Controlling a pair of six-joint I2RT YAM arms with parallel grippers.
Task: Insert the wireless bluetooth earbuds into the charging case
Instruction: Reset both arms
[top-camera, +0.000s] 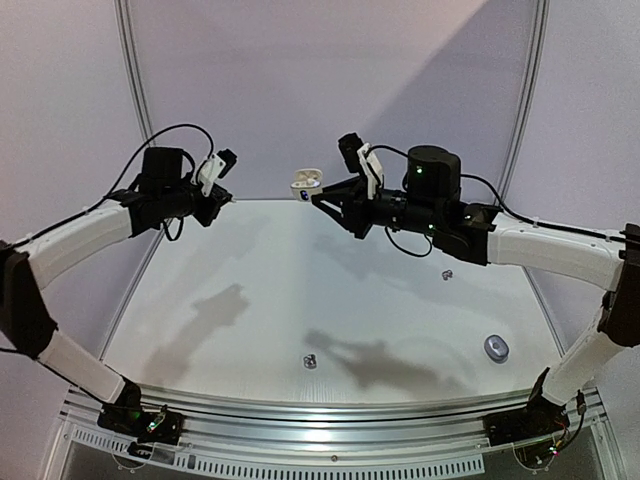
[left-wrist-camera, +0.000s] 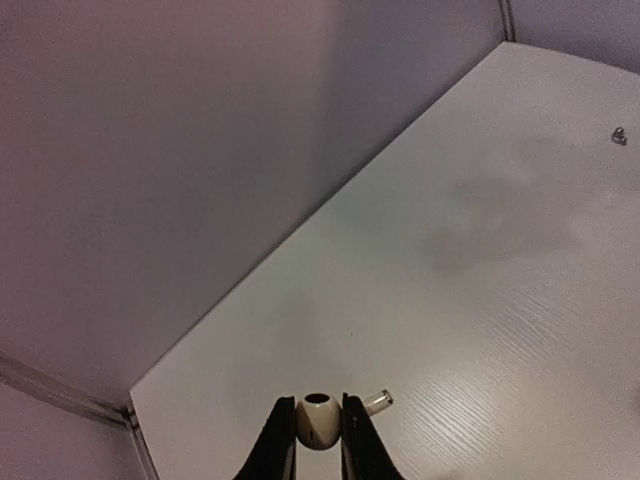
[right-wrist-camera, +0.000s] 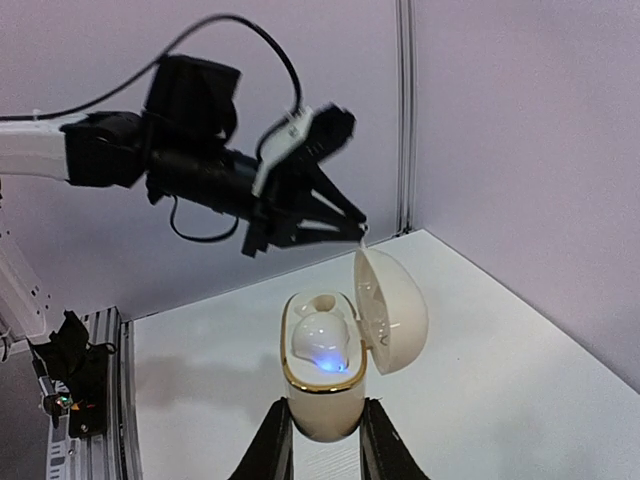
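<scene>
Lilac walls enclose a white surface (top-camera: 250, 290). A white earbud (left-wrist-camera: 318, 422) is pinched between the closed left jaws, seen clearly only from the left wrist. A second white earbud (right-wrist-camera: 322, 340), seated in the open case (right-wrist-camera: 325, 400) held aloft and clamped by the right jaws, is shown best from the right wrist. A dark earbud (top-camera: 310, 361) lies on the surface.

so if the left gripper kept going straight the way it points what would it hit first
Probably the bare white tabletop near the pale wall: the left wrist view shows only that ahead of the left gripper holding a glossy white earbud. Depth is unclear.
</scene>
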